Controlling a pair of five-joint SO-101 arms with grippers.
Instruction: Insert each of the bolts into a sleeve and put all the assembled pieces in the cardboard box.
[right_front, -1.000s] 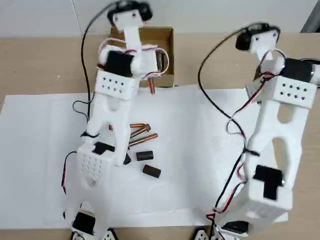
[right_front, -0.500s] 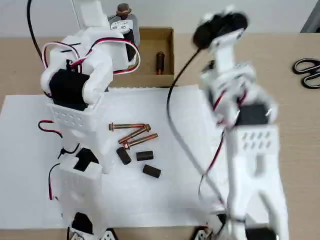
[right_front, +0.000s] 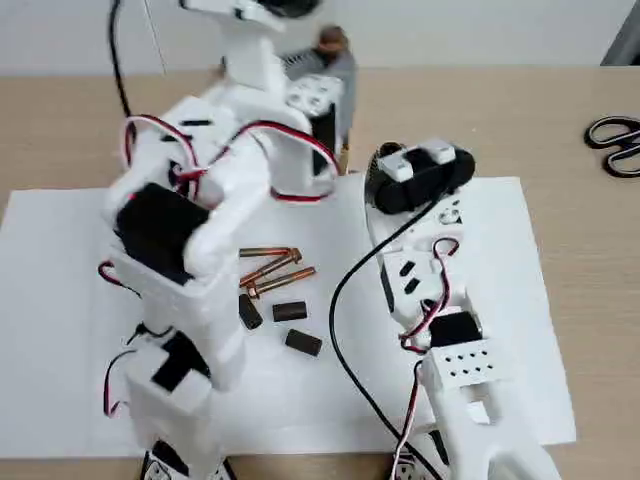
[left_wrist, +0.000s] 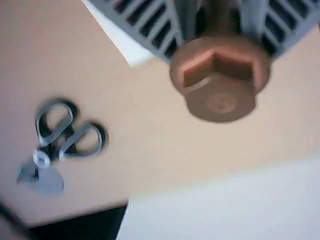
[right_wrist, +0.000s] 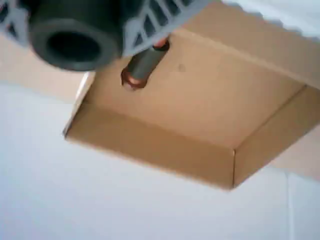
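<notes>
Left wrist view: my left tool (left_wrist: 216, 15) clenched on a bolt (left_wrist: 219, 82). Three loose bolts (right_front: 268, 266), three loose sleeves (right_front: 289, 312) on the white sheet (right_front: 60, 240). Right tool (right_wrist: 82, 12) grasps a sleeve (right_wrist: 75, 44) near the cardboard box (right_wrist: 150, 150); one assembled piece (right_wrist: 142, 65) inside. My estimate: one of five done.

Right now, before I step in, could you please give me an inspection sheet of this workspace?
Surface: white paper sheet on a tan wooden table.
Job's things: three loose copper bolts and three short black sleeves on the sheet; one sleeved bolt in the open cardboard box.
Clutter: dark-handled scissors on the table.
Grippers: left gripper shut on a copper hex-head bolt; right gripper shut on a black cylindrical sleeve, near the box.
Cables: black cable trailing over the sheet; red and white wires on the left arm.
Surroundings: pale wall behind the table.
</notes>
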